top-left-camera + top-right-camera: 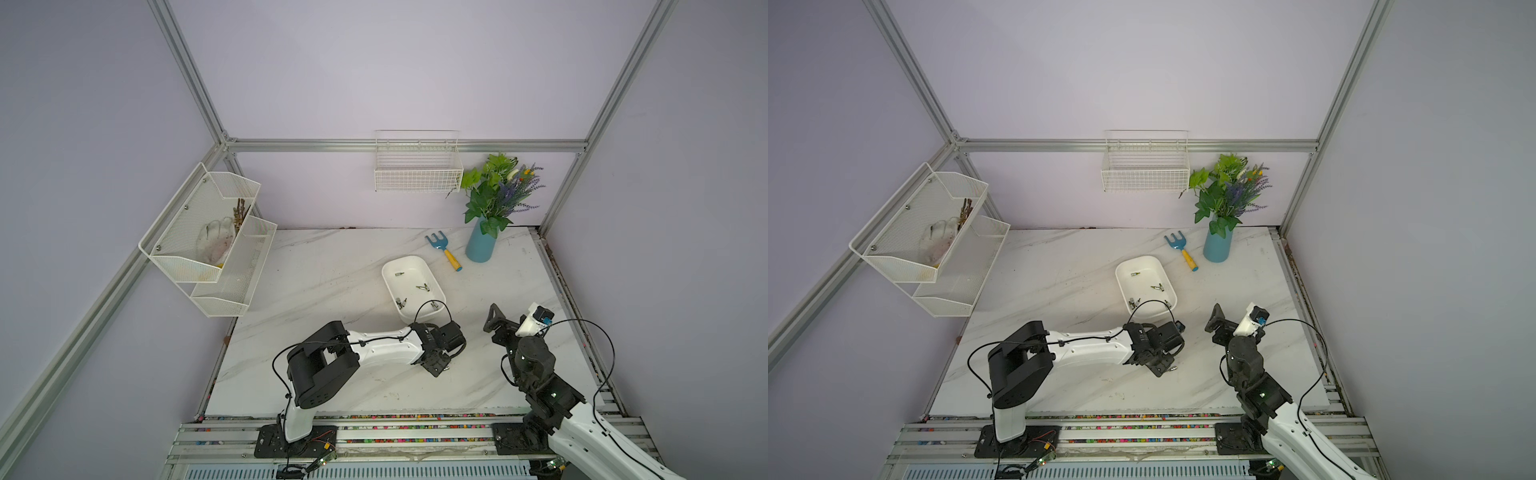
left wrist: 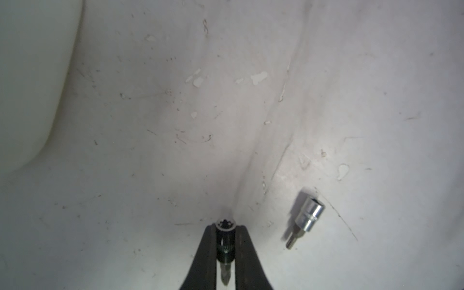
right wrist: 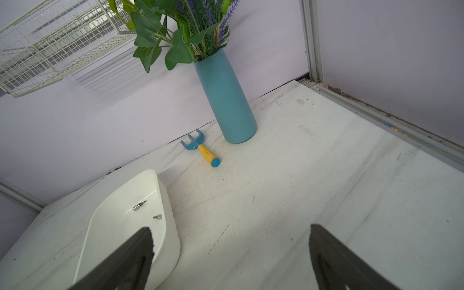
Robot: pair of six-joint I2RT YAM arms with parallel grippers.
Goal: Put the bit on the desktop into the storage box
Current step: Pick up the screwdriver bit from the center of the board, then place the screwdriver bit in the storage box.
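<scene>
In the left wrist view my left gripper (image 2: 226,227) is shut on a dark bit (image 2: 226,241), low over the marble desktop. A second, silver bit (image 2: 305,221) lies loose on the desktop just beside it. In both top views the left gripper (image 1: 440,368) sits just in front of the storage box (image 1: 409,259), a white shallow tub with several bits inside. My right gripper (image 3: 231,241) stands open with nothing between its fingers, raised to the right of the storage box (image 3: 160,190).
A blue vase with plants (image 1: 481,243) and a small blue and yellow rake (image 1: 444,251) stand behind the box. A white wire basket (image 1: 417,174) hangs on the back wall. A two-tier mesh rack (image 1: 208,237) hangs on the left wall.
</scene>
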